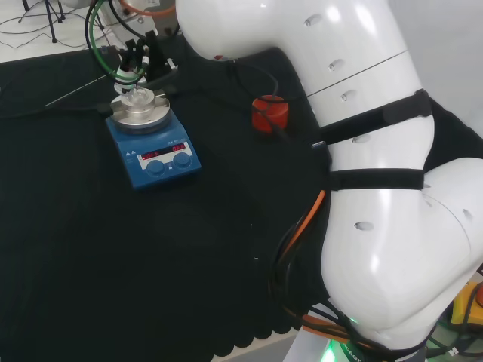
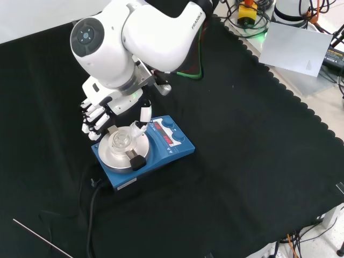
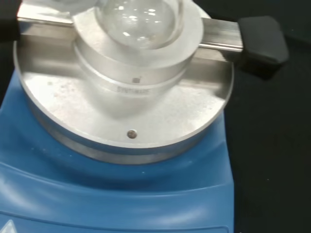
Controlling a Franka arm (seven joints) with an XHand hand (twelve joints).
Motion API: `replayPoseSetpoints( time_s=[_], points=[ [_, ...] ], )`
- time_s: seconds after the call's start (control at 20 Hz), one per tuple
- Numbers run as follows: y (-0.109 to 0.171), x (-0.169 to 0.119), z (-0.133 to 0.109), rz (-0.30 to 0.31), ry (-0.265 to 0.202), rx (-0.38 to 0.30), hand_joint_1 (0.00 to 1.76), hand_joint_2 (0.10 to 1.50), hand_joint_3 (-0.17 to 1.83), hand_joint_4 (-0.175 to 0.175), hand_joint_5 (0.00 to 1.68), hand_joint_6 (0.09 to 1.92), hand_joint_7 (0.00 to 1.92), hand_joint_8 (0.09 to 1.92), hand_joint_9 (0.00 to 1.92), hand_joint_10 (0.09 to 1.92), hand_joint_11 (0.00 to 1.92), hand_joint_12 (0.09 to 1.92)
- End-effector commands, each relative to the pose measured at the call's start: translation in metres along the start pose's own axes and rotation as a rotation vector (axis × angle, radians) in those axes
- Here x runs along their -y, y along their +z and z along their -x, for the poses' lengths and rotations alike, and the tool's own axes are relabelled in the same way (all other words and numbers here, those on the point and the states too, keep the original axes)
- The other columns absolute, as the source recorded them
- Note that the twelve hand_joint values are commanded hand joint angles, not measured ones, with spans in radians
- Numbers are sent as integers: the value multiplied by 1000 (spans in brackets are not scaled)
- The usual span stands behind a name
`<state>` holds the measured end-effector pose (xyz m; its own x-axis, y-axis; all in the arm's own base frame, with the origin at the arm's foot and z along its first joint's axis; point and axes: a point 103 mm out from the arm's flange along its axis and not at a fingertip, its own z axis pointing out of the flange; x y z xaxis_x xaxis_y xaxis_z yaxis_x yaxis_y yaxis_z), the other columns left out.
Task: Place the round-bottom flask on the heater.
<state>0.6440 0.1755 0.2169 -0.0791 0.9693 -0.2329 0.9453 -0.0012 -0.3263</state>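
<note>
While the round-bottom flask [image 3: 138, 22] sits in the metal well on the blue heater [image 2: 161, 153], the hand [image 2: 99, 115] hovers right beside it, fingers relaxed, holding nothing. The risk: the thumb near the neck clips the glass on withdrawal and tips it out.

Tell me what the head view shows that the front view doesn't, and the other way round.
Head view alone: a red ribbed ring on the cloth, to the right of the heater. Front view alone: the lettering on the arm. Both: the hand with its fingers relaxed beside the heater's plate, a thin rod lying on the cloth, and the blue heater with the round-bottom flask seated in its metal block.
</note>
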Motion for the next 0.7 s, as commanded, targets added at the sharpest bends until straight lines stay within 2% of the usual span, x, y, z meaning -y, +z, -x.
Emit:
replayPoseSetpoints(
  time_s=[0.05,0.6,0.7],
  points=[
    [-11,15,0,26,24,-12,698,671,510,-33,284,91,53,639,164,731,0,1275],
    [-19,51,20,55,71,-41,687,683,501,-32,271,87,51,639,163,732,0,1290],
    [-15,51,54,56,64,-71,689,687,496,-32,274,87,53,640,165,733,0,1305]
  ],
)
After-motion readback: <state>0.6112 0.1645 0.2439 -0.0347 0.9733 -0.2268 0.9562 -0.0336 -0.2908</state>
